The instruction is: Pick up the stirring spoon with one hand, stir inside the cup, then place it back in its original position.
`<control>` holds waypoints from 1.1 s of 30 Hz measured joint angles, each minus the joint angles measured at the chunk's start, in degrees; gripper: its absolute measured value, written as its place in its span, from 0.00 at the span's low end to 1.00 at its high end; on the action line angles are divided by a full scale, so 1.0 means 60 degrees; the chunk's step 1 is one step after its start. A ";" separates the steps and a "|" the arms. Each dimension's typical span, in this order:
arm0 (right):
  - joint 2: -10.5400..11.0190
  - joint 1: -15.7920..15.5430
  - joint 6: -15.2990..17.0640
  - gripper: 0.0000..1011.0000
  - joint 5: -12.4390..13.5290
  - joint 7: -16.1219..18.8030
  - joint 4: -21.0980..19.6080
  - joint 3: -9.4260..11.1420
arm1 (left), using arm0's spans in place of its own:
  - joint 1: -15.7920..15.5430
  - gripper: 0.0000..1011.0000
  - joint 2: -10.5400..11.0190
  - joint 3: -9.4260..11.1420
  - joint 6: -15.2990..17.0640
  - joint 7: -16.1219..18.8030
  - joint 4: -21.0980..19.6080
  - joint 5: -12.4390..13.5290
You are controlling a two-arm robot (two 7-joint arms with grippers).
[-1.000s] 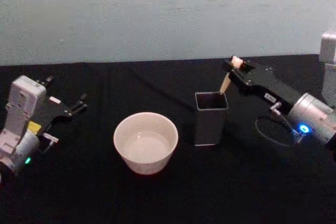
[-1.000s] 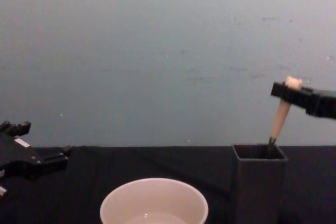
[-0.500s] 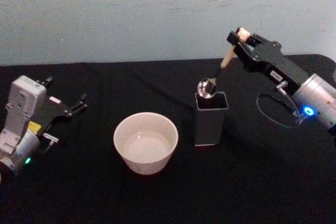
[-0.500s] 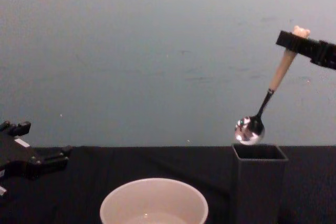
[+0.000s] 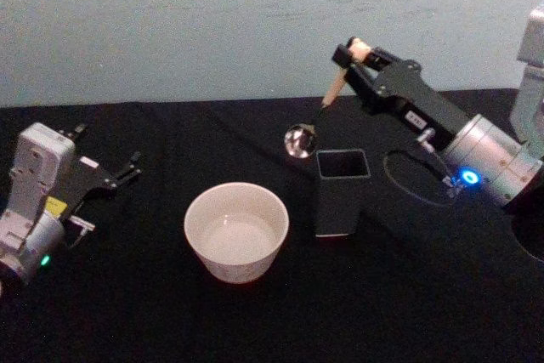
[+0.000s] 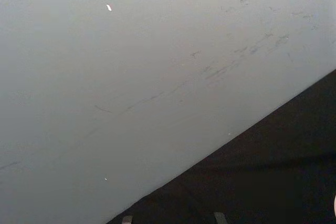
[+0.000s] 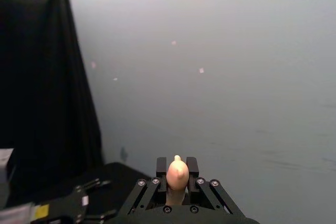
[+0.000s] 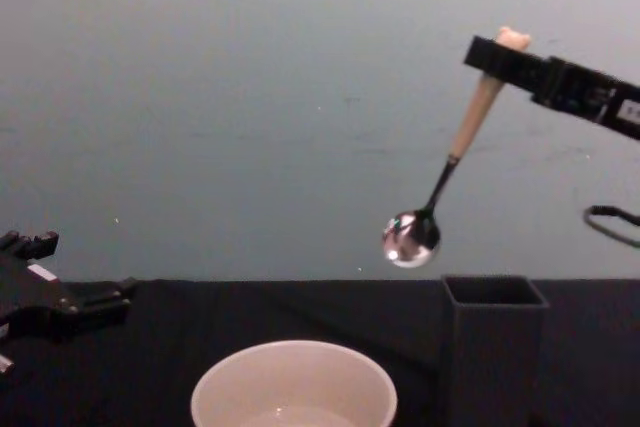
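The right gripper (image 5: 353,50) is a black angular linkage studded with small silver screws (image 7: 140,182). It carries a white label strip (image 5: 414,116) and sits on a silver cylindrical wrist (image 5: 491,155) with a glowing blue ring light (image 5: 465,178) and a thin black cable (image 8: 605,209) looped beside it. The left gripper (image 5: 127,167) is also black, with slim fingers and a white tag (image 5: 88,161), mounted on a boxy silver-grey wrist housing (image 5: 38,163) that bears a yellow sticker (image 5: 55,206) and a green light (image 5: 44,259).

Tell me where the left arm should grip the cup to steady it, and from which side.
Grip the cup by its thin rim on its left side, coming down from above with one jaw inside, one outside. It stands upright, open-topped and probably too wide to span. The left gripper rests open on that side; the right gripper holds the spoon.
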 joint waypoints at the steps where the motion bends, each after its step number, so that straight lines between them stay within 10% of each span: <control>1: -0.0003 0.0031 0.0000 0.21 -0.0029 0.0033 0.0017 -0.0071 | 0.0000 0.99 0.0000 0.0000 0.0000 0.0000 0.0000 0.0000; 33: -0.0135 0.0714 -0.0271 0.21 -0.1882 0.1209 0.1086 -0.2182 | 0.0000 0.99 0.0000 0.0000 0.0000 0.0000 0.0000 0.0001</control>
